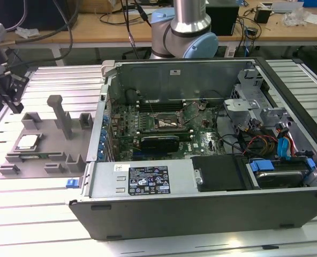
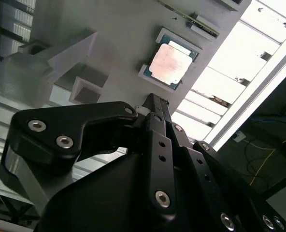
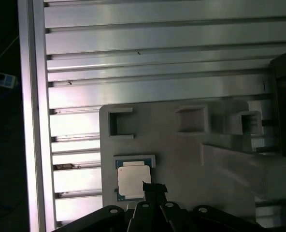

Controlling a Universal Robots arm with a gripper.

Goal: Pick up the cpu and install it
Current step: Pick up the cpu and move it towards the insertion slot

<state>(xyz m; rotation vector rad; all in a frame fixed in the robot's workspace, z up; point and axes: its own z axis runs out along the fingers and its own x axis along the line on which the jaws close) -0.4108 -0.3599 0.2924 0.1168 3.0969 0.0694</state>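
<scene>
cpu (image 3: 132, 180) | seated in gray fixture (image 3: 181, 159) | claw (image 3: 154, 187) near, not touching

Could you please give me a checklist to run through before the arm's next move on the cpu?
1. cpu lying flat in its fixture pocket, silver top up: ok.
2. Nothing lying on the cpu: ok.
3. gripper brought to the cpu: not yet; in the exterior view it is still above it and off to the side.
4. Contact between gripper and cpu: none.
5. case open, with the socket uncovered from above: ok.
6. Socket latch open: cannot tell.
</scene>
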